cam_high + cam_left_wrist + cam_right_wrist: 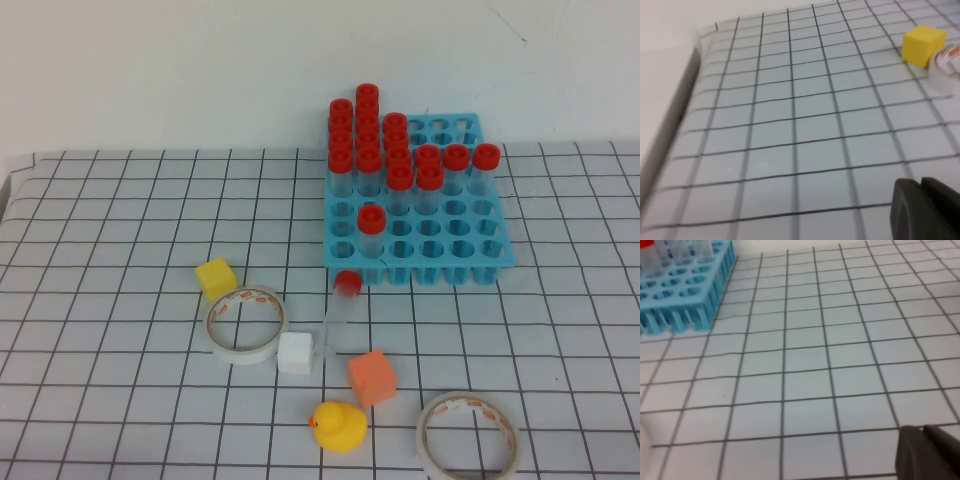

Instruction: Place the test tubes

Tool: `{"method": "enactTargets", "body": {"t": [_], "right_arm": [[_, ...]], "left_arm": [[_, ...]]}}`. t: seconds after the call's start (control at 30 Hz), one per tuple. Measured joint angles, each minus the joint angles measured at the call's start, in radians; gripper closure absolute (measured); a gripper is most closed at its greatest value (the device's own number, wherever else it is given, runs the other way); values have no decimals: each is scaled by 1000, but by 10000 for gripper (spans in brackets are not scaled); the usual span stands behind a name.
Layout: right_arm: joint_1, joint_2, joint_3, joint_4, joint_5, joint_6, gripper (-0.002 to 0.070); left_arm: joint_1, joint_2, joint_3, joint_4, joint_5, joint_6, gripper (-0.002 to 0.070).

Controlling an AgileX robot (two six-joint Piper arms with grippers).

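Three cubes (pixel 215 276), two tapes (pixel 245 352) — one duck (pixel 340 427), one rack (pixel 450 250).

Probably a lab bench: blue tube rack (pixel 470 268) on gridded table (pixel 100 250)

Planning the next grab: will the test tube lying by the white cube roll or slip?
Round and lying flat, the test tube probably rolls if nudged. Its clear wall may slip; seemingly empty, likely light. Left gripper and right gripper hover over the table, shut.
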Motion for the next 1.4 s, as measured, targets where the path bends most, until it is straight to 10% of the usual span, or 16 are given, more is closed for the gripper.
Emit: {"method": "enactTargets", "body": {"t": [0.27, 0.4, 0.6, 0.8, 1.4], "right_arm": [[0, 0, 8, 598, -33, 0, 678], [0, 0, 8, 847, -42, 0, 678], [0, 0, 8, 901, -53, -24, 678], [0, 0, 8, 901, -35, -86, 678], [0, 0, 8, 901, -4, -265, 678]], "left_arm": [[0, 0, 2, -742, -114, -324, 676], [0, 0, 2, -850, -244, -321, 676], [0, 0, 2, -867, -267, -279, 676], [0, 28, -193, -744, 35, 185, 676], [-43, 942, -1041, -518, 630, 668, 676]]}}
